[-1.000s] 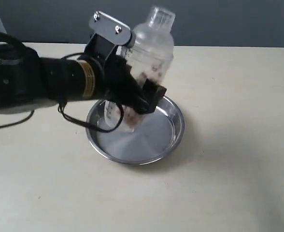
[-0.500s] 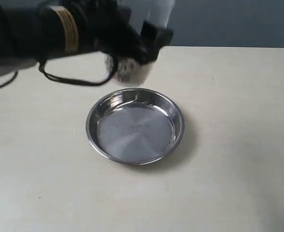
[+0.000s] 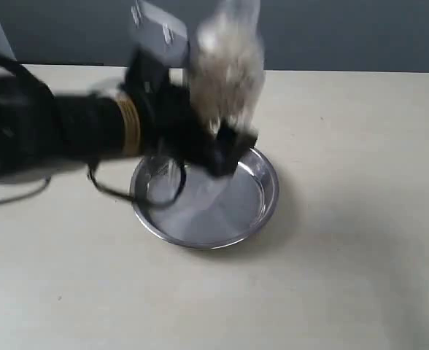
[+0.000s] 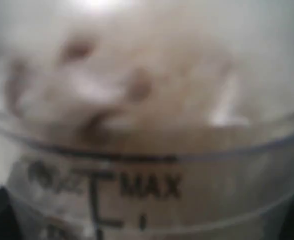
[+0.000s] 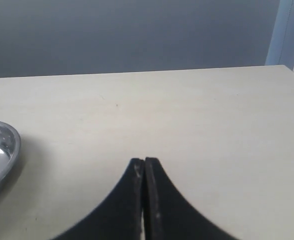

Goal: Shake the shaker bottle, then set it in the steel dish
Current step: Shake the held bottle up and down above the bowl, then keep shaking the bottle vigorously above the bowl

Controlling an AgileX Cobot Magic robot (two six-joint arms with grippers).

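The shaker bottle (image 3: 225, 69) is a blurred clear shape with whitish and brown grains flung through it, held upright above the back of the steel dish (image 3: 262, 200). My left gripper (image 3: 218, 146) is shut on the bottle's lower body, its arm reaching in from the left. In the left wrist view the bottle (image 4: 147, 125) fills the picture, with a MAX mark on its wall and grains blurred above it. The right gripper (image 5: 144, 162) is shut on nothing, well above bare table, with the dish's rim (image 5: 9, 150) at the picture's edge.
The pale table (image 3: 360, 146) stretches to the right and front of the dish. A black cable (image 3: 112, 191) hangs from the left arm beside the dish's left rim. A grey wall (image 3: 346, 33) stands behind the table.
The left arm swung the bottle up and back half a second ago and has now dropped it down again over the dish. The grains are tossed about inside. The dish stayed put.
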